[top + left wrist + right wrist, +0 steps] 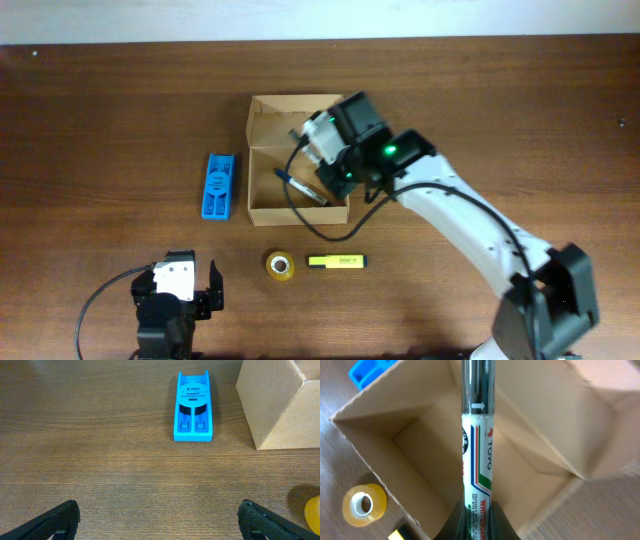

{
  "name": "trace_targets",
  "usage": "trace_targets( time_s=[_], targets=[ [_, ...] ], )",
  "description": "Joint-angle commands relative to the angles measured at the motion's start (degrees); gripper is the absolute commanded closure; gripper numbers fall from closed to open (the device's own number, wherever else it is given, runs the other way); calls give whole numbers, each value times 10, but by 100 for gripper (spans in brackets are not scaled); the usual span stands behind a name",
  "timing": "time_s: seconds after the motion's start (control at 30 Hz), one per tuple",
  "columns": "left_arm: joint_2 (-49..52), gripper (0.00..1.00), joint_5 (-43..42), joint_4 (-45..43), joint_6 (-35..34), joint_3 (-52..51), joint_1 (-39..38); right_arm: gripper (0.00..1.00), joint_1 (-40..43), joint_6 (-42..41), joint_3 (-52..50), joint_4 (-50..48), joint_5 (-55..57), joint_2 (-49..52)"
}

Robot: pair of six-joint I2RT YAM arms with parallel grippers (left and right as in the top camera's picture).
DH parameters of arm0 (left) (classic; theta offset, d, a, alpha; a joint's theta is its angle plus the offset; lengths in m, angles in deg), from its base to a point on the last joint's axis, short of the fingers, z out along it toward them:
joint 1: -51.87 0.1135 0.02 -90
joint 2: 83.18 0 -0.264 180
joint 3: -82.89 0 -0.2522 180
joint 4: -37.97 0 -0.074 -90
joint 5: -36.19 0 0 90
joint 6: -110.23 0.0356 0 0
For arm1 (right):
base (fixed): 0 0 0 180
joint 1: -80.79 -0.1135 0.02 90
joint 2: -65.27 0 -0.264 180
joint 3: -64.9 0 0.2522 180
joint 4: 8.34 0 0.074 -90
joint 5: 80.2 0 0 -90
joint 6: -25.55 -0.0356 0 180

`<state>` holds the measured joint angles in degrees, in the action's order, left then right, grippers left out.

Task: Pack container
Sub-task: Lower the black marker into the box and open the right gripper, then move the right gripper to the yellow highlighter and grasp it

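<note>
The small open tan cardboard box point(268, 168) sits mid-table, the right gripper point(475, 522) over its right side clamped on a white whiteboard marker point(477, 460) (dark end reaching into the box), while the left gripper point(160, 527), fingers wide apart, sits near-left facing a blue plastic case point(193, 407).

The wooden table point(100, 120) carries cardboard box point(275, 125), blue case point(219, 186), tape point(281, 266), highlighter point(336, 262).

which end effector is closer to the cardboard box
Right. The right end effector hangs over the open container, shut on a whiteboard marker; the left end effector sits open, well apart from it, beyond the box's near-left corner.
</note>
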<state>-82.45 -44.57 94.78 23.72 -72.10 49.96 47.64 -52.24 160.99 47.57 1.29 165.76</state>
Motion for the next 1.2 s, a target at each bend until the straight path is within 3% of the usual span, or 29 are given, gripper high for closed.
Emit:
trace_targets(
  time_s=[0.0,0.13,0.2,0.27,0.33,0.4,0.53,0.63,0.87,1.17],
  targets=[
    [-4,0,-4,0,9,-3,-3,90,-19,54,5,-10,3,41],
    [-4,0,-4,0,9,-3,-3,89,-26,65,5,-20,3,84],
    [-4,0,-4,0,9,-3,-3,83,-26,65,5,-26,4,90],
    [-4,0,-4,0,9,-3,-3,67,-26,64,5,-35,3,90],
    [-4,0,-4,0,9,-3,-3,37,-26,64,12,-36,3,85],
    [-4,0,-4,0,9,-3,-3,18,-26,62,22,-33,4,79],
    [-4,0,-4,0,9,-3,-3,0,-26,49,57,-15,17,60],
    [-4,1,-4,0,9,-3,-3,0,-25,39,97,66,11,46],
    [-4,0,-4,0,9,-3,-3,1,-25,140,94,224,-13,-77],
    [-4,1,-4,0,9,-3,-3,1,-42,120,-101,256,-16,-264]
  ],
)
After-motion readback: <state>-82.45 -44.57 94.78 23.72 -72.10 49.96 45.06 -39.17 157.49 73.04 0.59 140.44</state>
